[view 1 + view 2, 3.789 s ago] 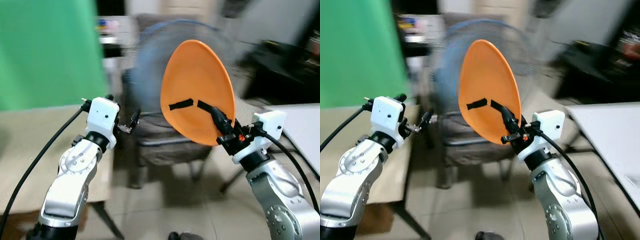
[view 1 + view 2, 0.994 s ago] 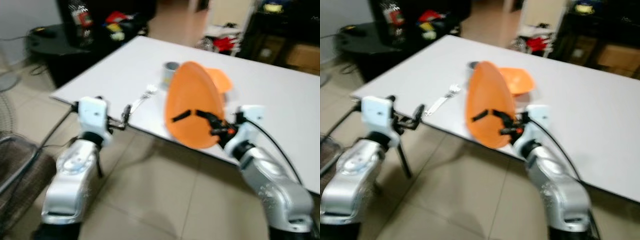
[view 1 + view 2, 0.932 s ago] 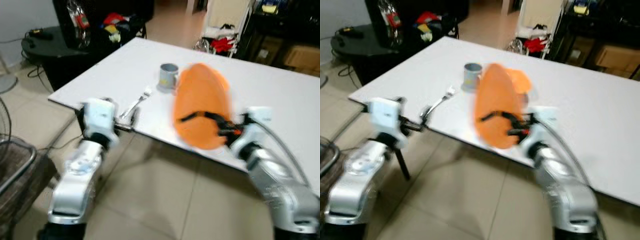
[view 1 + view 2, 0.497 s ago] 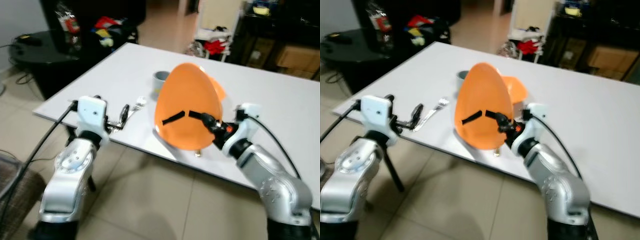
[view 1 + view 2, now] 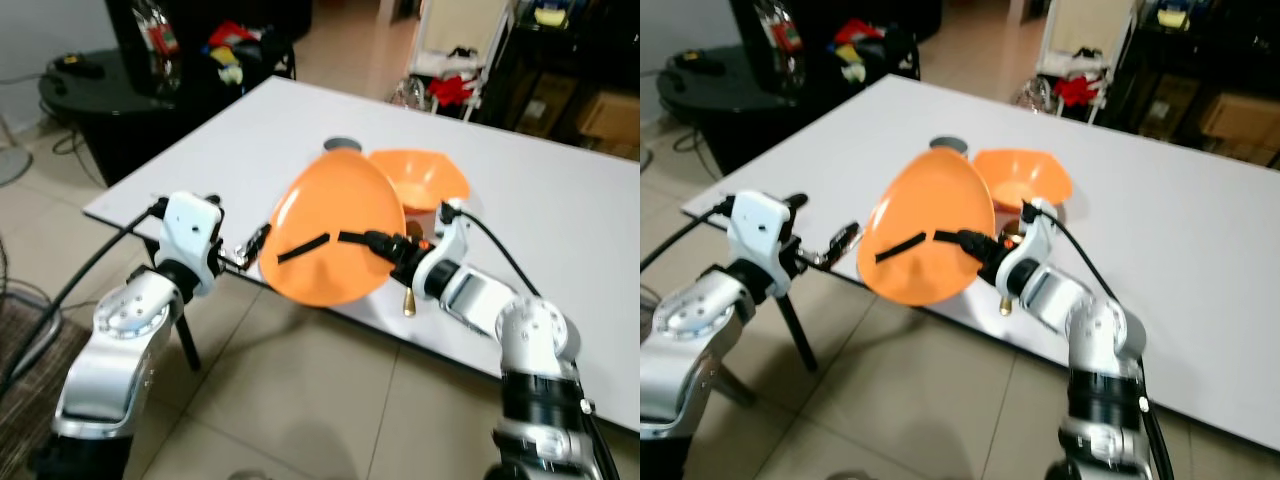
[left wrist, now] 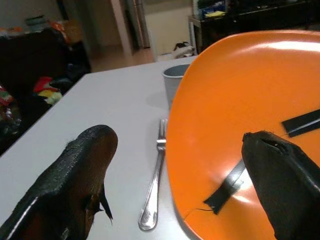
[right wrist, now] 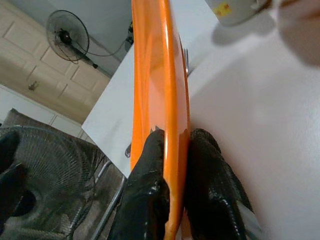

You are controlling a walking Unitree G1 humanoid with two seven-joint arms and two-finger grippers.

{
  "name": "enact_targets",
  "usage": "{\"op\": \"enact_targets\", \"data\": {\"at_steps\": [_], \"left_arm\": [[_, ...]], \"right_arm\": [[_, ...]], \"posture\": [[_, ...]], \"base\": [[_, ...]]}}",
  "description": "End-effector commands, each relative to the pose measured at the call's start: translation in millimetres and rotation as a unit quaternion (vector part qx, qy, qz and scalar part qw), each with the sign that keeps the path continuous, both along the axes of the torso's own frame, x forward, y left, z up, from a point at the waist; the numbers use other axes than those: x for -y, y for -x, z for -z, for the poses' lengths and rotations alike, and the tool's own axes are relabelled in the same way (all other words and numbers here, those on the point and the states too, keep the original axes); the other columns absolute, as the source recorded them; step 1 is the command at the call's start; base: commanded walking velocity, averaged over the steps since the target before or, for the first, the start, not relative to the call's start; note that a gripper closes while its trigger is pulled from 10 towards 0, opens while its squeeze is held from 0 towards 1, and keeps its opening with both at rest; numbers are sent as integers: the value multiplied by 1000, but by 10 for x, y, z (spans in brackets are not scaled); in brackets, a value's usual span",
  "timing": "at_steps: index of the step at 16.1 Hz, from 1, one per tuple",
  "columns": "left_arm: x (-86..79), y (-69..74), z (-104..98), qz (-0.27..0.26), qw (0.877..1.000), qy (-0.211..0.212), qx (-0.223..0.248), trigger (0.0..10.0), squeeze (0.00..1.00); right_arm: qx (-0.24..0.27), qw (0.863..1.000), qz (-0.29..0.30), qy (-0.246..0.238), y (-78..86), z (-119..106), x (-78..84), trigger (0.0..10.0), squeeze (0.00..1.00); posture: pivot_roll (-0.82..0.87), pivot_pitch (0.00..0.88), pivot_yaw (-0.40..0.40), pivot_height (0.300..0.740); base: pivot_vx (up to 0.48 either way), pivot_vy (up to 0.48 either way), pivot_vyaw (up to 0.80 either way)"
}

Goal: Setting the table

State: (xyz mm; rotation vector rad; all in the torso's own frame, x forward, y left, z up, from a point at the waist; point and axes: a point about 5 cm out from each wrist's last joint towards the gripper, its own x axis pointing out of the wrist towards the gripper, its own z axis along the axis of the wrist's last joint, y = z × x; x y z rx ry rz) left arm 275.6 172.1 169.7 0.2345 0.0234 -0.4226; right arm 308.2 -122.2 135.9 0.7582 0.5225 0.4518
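Observation:
My right gripper (image 5: 378, 241) is shut on the rim of an orange plate (image 5: 330, 235), which hangs tilted over the near edge of the white table (image 5: 560, 230). The right wrist view shows both fingers (image 7: 150, 190) clamped on the plate's edge (image 7: 160, 75). Behind it stand an orange bowl (image 5: 420, 178) and a grey cup (image 5: 342, 146). My left gripper (image 5: 252, 243) is open just left of the plate, at the table edge. Past its spread fingers (image 6: 85, 165) a fork (image 6: 152, 195) lies on the table beside the plate (image 6: 240, 115).
A small gold utensil (image 5: 408, 300) lies at the table edge under my right wrist. A black round side table (image 5: 90, 80) with clutter stands at the far left. Dark shelves and boxes (image 5: 580, 60) line the back. Tiled floor (image 5: 300, 400) lies below.
The right arm has reached further over the table and the plate has tipped from nearly upright to leaning left and lower. The left gripper stays open by the table edge.

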Motion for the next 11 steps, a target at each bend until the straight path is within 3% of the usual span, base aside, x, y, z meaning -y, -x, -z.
{"op": "enact_targets", "data": {"at_steps": [1,5,11], "left_arm": [[11,30,-35,31,999,0,-9,10000,0],[38,138,-50,95,995,-10,-33,10000,0],[74,182,-57,113,993,-8,-40,10000,0]], "right_arm": [[-22,999,6,-32,-91,-23,-2,10000,0],[-121,984,50,-120,-336,153,1,10000,0],[-139,968,129,-163,-463,272,144,10000,0]], "posture": [[104,0,-14,740],[123,0,-15,740],[125,0,-9,740]], "base": [[0,0,0],[0,0,0],[0,0,0]]}}
